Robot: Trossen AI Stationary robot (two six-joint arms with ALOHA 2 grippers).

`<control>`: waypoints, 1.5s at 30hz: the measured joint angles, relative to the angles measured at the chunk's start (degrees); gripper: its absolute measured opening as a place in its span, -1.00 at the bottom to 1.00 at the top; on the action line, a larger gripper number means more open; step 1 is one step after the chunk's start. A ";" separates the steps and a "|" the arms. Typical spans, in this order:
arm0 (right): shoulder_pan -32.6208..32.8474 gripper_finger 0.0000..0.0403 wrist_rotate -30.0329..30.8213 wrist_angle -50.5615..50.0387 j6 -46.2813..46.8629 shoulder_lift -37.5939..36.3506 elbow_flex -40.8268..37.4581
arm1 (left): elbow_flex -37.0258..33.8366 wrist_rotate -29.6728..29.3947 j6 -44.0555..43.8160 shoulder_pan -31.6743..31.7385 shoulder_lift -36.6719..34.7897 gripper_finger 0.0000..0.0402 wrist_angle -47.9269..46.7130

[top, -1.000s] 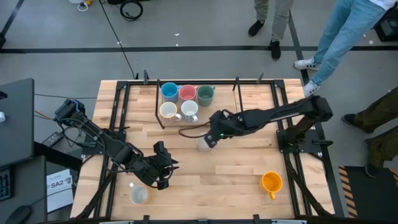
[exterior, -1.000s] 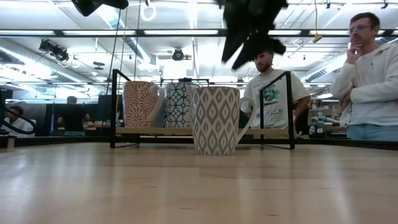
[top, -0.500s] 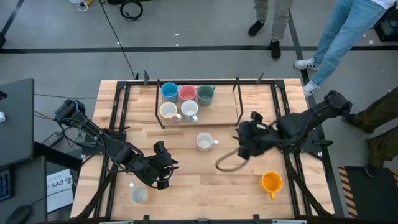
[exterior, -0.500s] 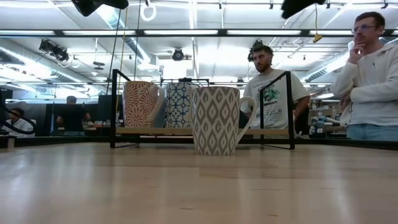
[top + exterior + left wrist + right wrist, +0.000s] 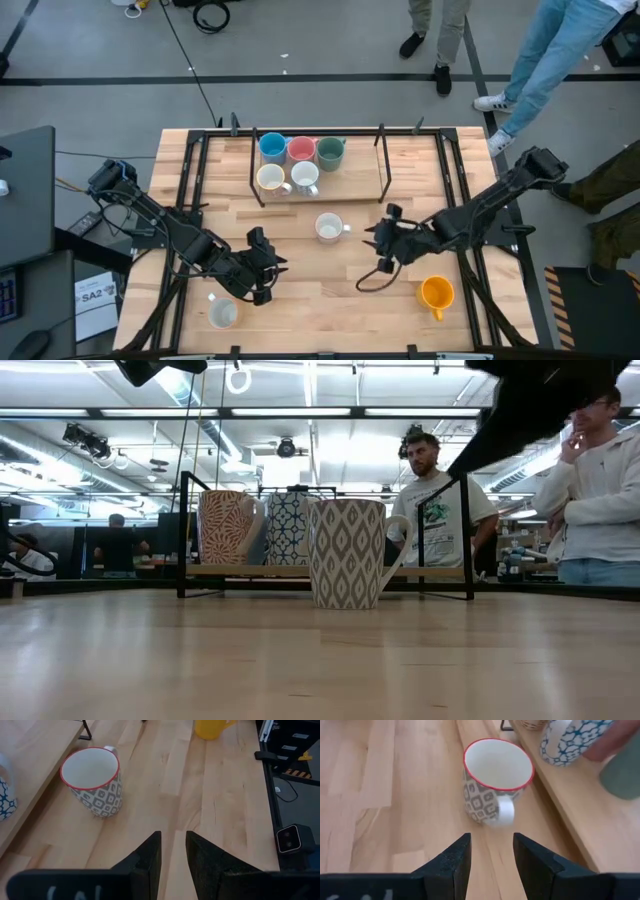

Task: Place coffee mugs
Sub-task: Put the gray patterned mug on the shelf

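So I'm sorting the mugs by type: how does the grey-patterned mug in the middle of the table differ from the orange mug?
The grey-patterned mug has a grey-and-white diamond print, a red rim and a white inside; the orange mug is plain orange, inside too. The patterned one stands mid-table, just in front of the rack; the orange one stands near the table's front right corner. Both are upright, empty, and held by no end effector.

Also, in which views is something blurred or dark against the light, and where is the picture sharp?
Low view: the right arm is a dark, smeared shape against bright ceiling lights; the patterned mug is sharp. Right wrist view: that mug's handle and the shelf mugs look soft. Left wrist view: crisp.
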 joint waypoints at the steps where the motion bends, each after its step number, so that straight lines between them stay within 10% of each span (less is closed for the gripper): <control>1: -0.87 -0.25 -0.71 2.58 -0.74 0.06 -1.24 | 0.00 0.00 0.00 0.00 0.00 -0.52 0.18; 14: -10.09 -0.25 -10.41 28.11 -10.29 4.24 -8.91 | -0.02 0.00 0.07 -0.01 -0.01 -0.52 1.92; 45: -18.48 -0.25 -19.52 34.35 -19.21 8.43 -8.90 | -0.04 0.00 0.11 -0.02 0.00 -0.52 2.18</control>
